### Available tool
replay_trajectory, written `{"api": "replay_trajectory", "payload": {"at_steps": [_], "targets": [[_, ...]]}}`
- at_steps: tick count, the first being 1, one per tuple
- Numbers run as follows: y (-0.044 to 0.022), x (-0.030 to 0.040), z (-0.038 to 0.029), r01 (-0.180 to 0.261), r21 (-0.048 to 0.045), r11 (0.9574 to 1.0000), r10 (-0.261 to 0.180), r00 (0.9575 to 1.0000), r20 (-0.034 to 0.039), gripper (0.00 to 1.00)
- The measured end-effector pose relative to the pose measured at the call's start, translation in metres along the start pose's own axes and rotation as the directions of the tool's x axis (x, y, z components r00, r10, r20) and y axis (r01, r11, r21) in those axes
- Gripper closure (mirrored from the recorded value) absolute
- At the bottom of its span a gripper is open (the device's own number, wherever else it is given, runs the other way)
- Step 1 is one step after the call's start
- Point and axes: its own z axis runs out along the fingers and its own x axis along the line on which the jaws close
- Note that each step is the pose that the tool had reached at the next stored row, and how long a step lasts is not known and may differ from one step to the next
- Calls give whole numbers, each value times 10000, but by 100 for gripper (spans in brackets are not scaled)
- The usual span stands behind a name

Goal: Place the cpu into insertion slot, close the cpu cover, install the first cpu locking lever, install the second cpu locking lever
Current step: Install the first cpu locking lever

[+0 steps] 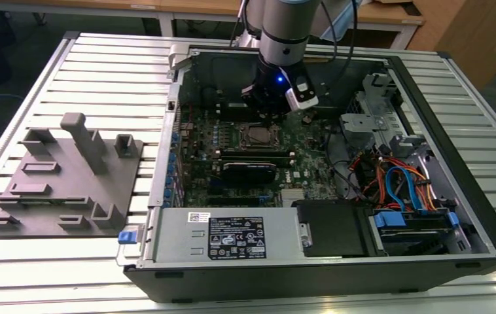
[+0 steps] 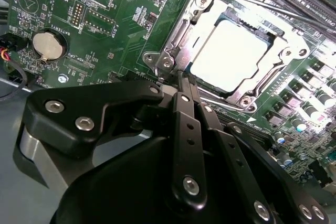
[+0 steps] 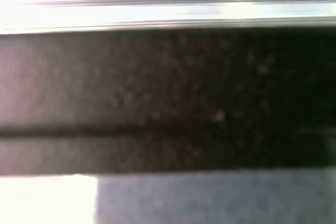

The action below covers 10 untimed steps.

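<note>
Cpu (image 2: 231, 56) seated in insertion slot (image 1: 256, 135) on motherboard (image 2: 115, 14), silver top up. Cpu cover (image 2: 184, 30) lies flat around it, chip showing through window. Your gripper (image 2: 182, 83) sits at one corner of cover in second wrist view. Fingers (image 2: 184, 121) drawn together to narrow tip; can't tell if anything pinched. In exterior view, gripper low inside open computer case (image 1: 318, 275), just above slot.

Robotics lab — open PC case (image 1: 318, 280), grey fixture plate (image 1: 56, 196) on slatted alu bench (image 1: 82, 59), wooden desks (image 1: 204, 8) behind.
</note>
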Motion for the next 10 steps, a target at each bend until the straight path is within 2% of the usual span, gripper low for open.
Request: {"api": "replay_trajectory", "payload": {"at_steps": [6,10], "targets": [[0,0,-2,1,77,10000,-1,10000,3,89],[0,0,-2,0,88,10000,0,10000,3,89]]}}
